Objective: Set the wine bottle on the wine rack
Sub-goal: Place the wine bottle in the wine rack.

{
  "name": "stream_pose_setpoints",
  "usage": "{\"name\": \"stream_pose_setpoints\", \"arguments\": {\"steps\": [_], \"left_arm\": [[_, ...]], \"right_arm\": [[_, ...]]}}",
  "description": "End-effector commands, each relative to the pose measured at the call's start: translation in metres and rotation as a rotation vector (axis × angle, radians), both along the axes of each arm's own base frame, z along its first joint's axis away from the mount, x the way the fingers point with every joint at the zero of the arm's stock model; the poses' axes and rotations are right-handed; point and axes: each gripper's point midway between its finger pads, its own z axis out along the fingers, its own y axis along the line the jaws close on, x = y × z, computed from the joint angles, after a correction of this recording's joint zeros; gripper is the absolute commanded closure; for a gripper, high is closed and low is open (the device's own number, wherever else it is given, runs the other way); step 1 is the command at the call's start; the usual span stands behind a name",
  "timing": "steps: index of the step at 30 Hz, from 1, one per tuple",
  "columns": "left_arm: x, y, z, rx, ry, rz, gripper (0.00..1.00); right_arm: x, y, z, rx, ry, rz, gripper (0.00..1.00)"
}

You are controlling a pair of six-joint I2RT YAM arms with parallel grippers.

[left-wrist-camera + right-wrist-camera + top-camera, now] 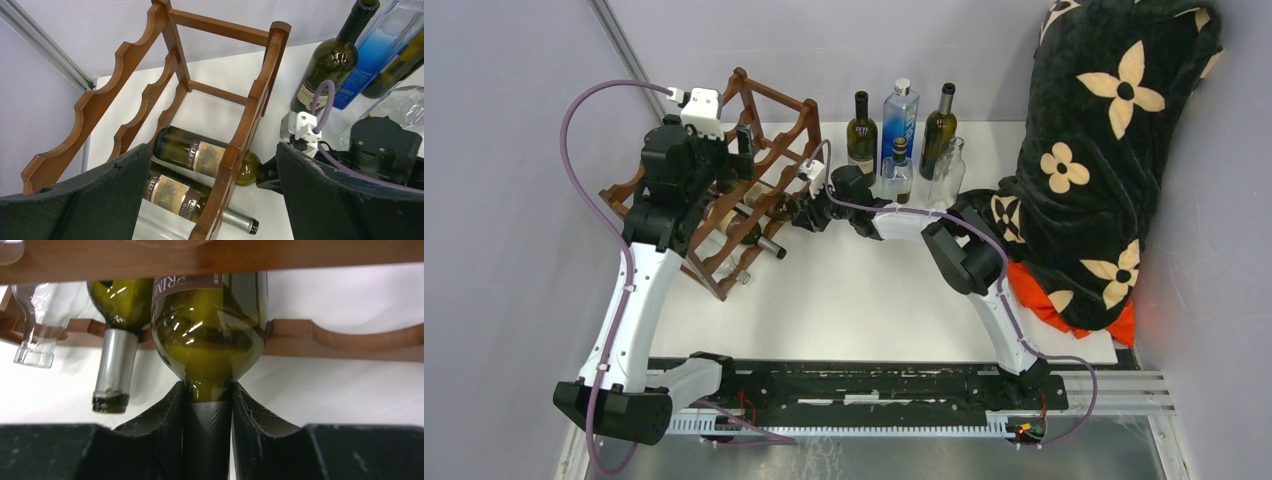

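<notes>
The right pincer [207,395] is clamping the wine bottle [207,335], seemingly almost seated in the ten-o'clock wine rack [200,257]; the left pincer [212,150] is hanging apart.

One rack [776,94], and three bottles lying in it, folks: two green, the labelled bottle [210,325] and the silver-capped bottle [116,335], plus one clear bottle [35,320]. Five more stand at the back: two dark wine bottles [861,135] [939,132], one blue bottle [901,115], two clear standing bottles [896,172] [947,172]. Two arms, left arm [639,300] and right arm [984,270], and one flowered blanket [1114,150].
</notes>
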Motion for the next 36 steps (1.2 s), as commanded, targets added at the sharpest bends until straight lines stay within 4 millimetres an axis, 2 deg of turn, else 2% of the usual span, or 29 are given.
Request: {"name": "stream_pose_setpoints", "arguments": {"steps": [1,8,18,29,36], "left_arm": [[0.002,0.004,0.011,-0.028,-0.040,0.034,0.00],[0.005,0.001,0.004,-0.028,-0.018,0.026,0.00],[0.014,-0.004,-0.006,-0.019,0.009,0.000,0.00],[0.016,-0.005,-0.005,-0.020,0.017,-0.002,0.00],[0.017,-0.006,-0.007,-0.017,0.029,-0.009,0.00]], "right_arm": [[0.024,0.039,0.088,0.213,-0.169,0.026,1.00],[0.039,0.053,0.087,0.206,-0.150,0.003,1.00],[0.044,0.049,0.060,0.127,-0.108,-0.037,0.98],[0.060,0.059,0.074,0.184,-0.133,-0.070,0.97],[0.060,0.064,0.082,0.212,-0.142,-0.058,0.97]]}}
